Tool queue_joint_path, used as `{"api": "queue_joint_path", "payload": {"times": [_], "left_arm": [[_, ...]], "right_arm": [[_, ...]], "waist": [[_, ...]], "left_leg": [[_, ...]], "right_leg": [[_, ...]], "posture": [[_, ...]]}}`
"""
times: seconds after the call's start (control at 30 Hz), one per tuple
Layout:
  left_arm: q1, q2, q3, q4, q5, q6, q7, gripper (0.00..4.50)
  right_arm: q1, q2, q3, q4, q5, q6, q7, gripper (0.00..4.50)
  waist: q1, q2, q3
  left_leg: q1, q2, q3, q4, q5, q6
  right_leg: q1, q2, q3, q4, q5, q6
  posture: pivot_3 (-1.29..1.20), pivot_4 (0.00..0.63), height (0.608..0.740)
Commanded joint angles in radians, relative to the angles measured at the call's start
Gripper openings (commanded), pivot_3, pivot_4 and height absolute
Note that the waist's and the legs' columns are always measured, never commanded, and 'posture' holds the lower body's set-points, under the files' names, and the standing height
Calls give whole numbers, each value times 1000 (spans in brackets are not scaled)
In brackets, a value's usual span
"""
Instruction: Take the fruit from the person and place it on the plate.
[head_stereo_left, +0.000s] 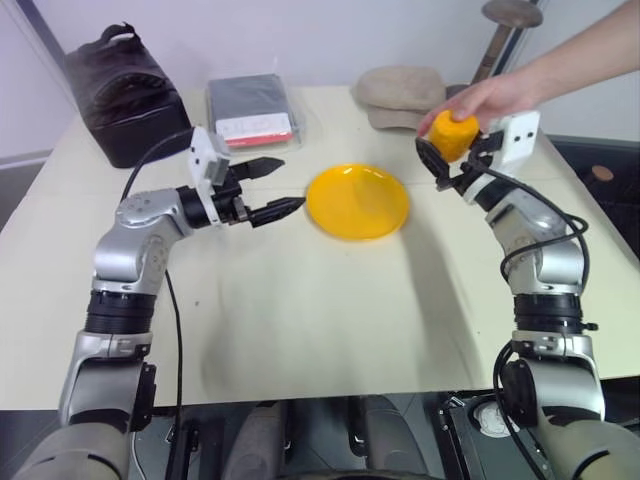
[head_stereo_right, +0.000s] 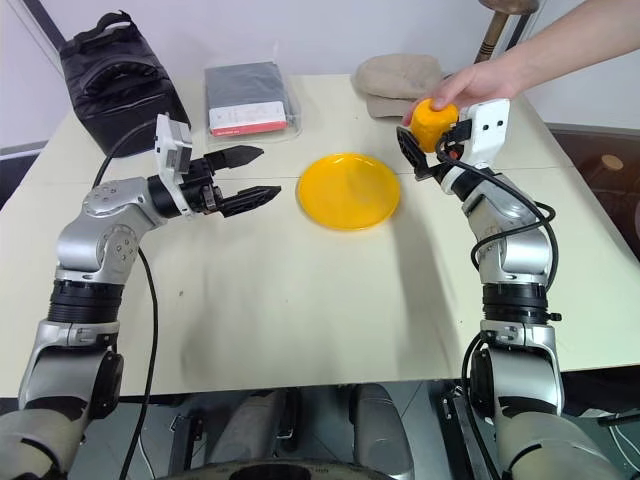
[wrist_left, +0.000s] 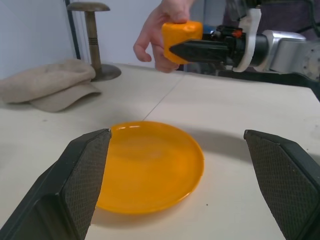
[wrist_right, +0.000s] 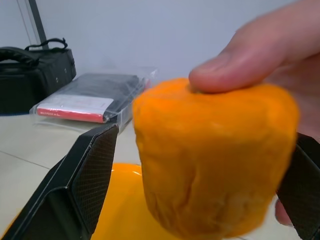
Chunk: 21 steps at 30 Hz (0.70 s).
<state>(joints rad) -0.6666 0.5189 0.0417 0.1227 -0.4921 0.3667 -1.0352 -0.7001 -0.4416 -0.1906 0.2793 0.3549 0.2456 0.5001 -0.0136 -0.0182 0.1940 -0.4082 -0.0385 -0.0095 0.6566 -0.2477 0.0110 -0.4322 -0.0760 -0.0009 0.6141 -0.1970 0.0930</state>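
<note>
A person's hand (head_stereo_left: 500, 95) reaches in from the far right and holds the yellow-orange fruit (head_stereo_left: 455, 133) by its top, above the table. My right gripper (head_stereo_left: 447, 152) is open, one finger on each side of the fruit; in the right wrist view a gap shows between the left finger (wrist_right: 90, 165) and the fruit (wrist_right: 215, 160). The round yellow plate (head_stereo_left: 357, 201) lies flat in the middle of the table, left of the fruit. My left gripper (head_stereo_left: 290, 183) hangs open just left of the plate, holding nothing, its fingers (wrist_left: 82, 175) pointing at the plate (wrist_left: 150, 165).
A black bag (head_stereo_left: 120, 90) stands at the far left corner. A clear box with dark contents (head_stereo_left: 255, 110) lies beside it. A beige cap (head_stereo_left: 400, 95) and a wooden stand (head_stereo_left: 505, 20) sit at the far edge behind the fruit.
</note>
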Motion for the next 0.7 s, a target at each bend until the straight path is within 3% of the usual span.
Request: {"api": "queue_joint_path", "payload": {"times": [0.03, 0.17, 0.53, 0.7], "left_arm": [[6, 11, 29, -59, -12, 2, 17, 4500], [20, 12, 30, -74, -14, 5, 27, 4500], [43, 30, 31, -71, 0, 4, 34, 4500], [83, 44, 41, -97, -2, 10, 49, 4500]], "right_arm": [[-43, 8, -6, 11, -8, -44, 6, 3967], [-55, 16, -2, 16, -11, -52, 6, 2503], [-17, 46, 78, -75, -10, 6, 73, 2493], [-16, 117, 127, 44, -66, -80, 73, 2493]], "waist": [[0, 0, 0], [0, 0, 0], [-5, 0, 0], [-3, 0, 0]], "left_leg": [[0, 0, 0, 0, 0, 0], [0, 0, 0, 0, 0, 0], [0, 0, 0, -1, 0, 0], [1, 0, 0, -3, 0, 0]], "right_leg": [[0, -1, 0, 0, 0, 0], [0, -1, 0, 0, 0, 0], [-1, -1, 0, 0, 0, 0], [-1, -1, 0, 0, 0, 0]], "posture": [[0, 150, 740], [0, 150, 740], [0, 150, 740], [0, 150, 740]]}}
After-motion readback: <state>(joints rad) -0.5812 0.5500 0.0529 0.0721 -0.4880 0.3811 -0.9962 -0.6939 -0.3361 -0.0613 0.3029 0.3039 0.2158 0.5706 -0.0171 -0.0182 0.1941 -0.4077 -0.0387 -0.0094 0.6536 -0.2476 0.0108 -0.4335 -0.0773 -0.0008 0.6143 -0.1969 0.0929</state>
